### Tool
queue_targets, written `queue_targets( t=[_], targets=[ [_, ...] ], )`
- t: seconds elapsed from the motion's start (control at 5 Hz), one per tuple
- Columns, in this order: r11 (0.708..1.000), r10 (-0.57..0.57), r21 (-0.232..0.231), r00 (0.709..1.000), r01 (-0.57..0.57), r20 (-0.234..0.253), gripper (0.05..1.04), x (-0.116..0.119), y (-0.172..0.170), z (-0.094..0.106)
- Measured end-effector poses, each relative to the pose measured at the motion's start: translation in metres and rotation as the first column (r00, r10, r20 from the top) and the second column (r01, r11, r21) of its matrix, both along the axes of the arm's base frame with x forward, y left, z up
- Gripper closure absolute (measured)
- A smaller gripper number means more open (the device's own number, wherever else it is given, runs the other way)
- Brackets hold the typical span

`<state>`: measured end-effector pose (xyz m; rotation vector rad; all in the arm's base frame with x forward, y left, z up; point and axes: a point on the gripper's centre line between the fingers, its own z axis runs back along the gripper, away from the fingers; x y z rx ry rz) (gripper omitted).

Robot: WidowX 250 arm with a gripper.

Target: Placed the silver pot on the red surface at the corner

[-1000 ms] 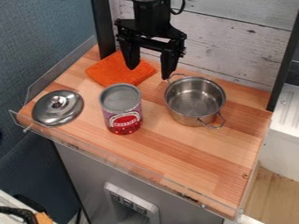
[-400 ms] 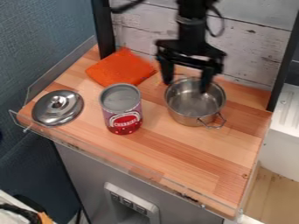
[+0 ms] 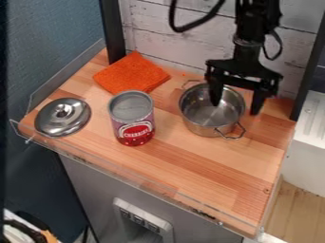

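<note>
Black gripper [image 3: 235,109] was seen at the right-hand side of the silver pot [image 3: 206,115], pointed down. Its fingers [image 3: 259,100] were spread wide, nothing gripped: one was seen over the pot's open top, the other just outside the rim at right. Whether the pot was touched could not be told. Pot was set upright on the wooden counter [image 3: 190,163], right of the can [image 3: 133,121], off the orange-red cloth [image 3: 130,73]. Wire handles were seen at its back and front. Cloth was laid flat in the rear left corner, behind the can. Metal lid [image 3: 62,116] was placed knob up, left of the can, apart from it.
</note>
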<state>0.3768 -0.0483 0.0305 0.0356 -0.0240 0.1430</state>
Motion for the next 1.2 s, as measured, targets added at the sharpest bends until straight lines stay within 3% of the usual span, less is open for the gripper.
queue_targets(
  t=[0.2, 0.6, 0.8, 1.0, 1.2],
  targets=[
    [1.0, 0.02, 0.002, 1.0, -0.02, -0.019, 0.117, 0.0, -0.002, -0.017],
    [1.0, -0.011, 0.008, 1.0, 0.011, 0.007, 0.721, 0.005, -0.012, -0.016],
    [0.999, -0.037, 0.022, 0.999, 0.037, 0.007, 0.917, 0.005, -0.012, -0.016],
    [0.998, -0.055, 0.015, 0.998, 0.055, 0.0, 0.994, 0.002, -0.014, -0.012],
    [0.995, -0.098, 0.016, 0.994, 0.098, 0.049, 1.01, 0.003, -0.014, 0.021]
  ],
)
